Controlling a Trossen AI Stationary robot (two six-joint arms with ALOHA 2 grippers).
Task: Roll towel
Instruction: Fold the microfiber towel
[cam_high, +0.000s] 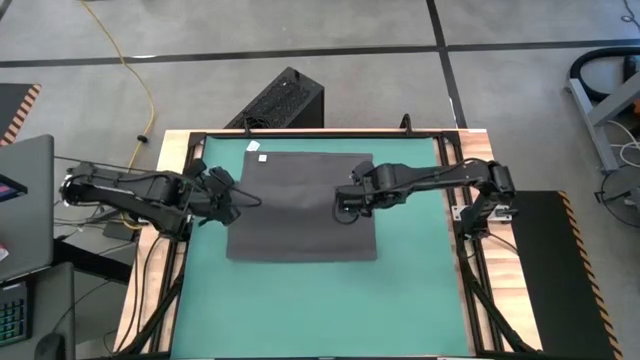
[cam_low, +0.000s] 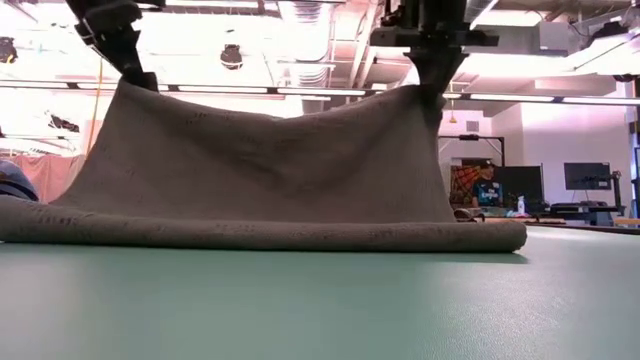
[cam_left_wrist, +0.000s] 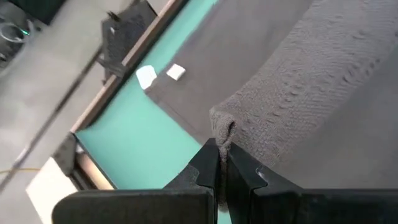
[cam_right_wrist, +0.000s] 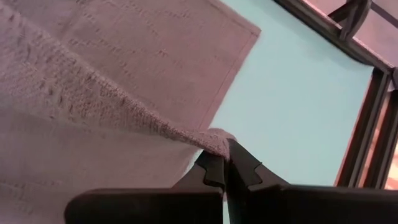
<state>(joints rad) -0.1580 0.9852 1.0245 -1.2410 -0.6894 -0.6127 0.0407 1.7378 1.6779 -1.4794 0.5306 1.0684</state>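
Green matting (cam_low: 320, 300) fills the bottom of the low view, and on it, mid-frame, lies the towel (cam_low: 270, 180), its nearest part a low fold running almost the full width, the rest lifted like a tent by two corners. At upper left of that view the left gripper (cam_low: 135, 72) is pinched shut on one raised corner; at upper right the right gripper (cam_low: 432, 82) is clamped on the other, both arms cut off by the frame's top. From above, the towel (cam_high: 300, 205) sits centre frame, partly hidden under both grippers. Beyond the table a person (cam_low: 487, 185) shows, small and hard to make out.
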